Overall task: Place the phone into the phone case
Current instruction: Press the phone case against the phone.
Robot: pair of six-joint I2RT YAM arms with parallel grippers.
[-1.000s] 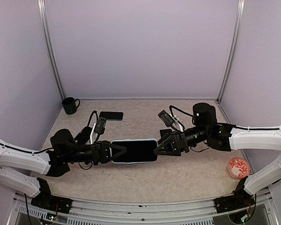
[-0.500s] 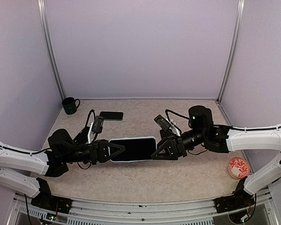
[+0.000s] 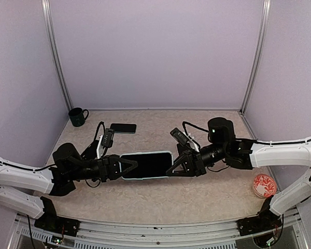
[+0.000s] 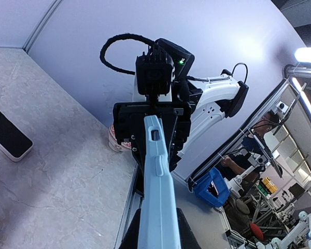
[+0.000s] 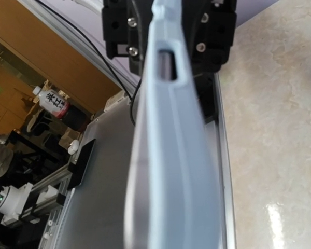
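Inspector: State the position of the phone case [image 3: 146, 165].

Operator: It is held off the table [image 3: 197, 197] near the middle of the scene, lying lengthwise left to right. The left gripper [image 3: 129, 167] pinches its left end; the right gripper [image 3: 172, 166] has its jaws pressed onto the right end. Both wrist views show the pale blue edge running straight out between the fingers.

Inspector: Is a phone inside it?

Operator: The upper face looks dark, but I cannot tell whether that is a screen or an empty shell. A separate phone [image 3: 123, 127] lies flat on the table at the far left, well apart from the case, near a dark mug [image 3: 78, 116].

Inspector: Handling assessment?

Operator: I judge the case light and somewhat flexible, with smooth sides that may slip. Its rim has button and port cut-outs, weaker spots. Gripping the short ends, as now, leaves the opening clear. The phone would be rigid, slick glass, best taken by its long edges.

Inspector: Anything else present?

Operator: A red patterned dish [image 3: 264, 185] at the near right.
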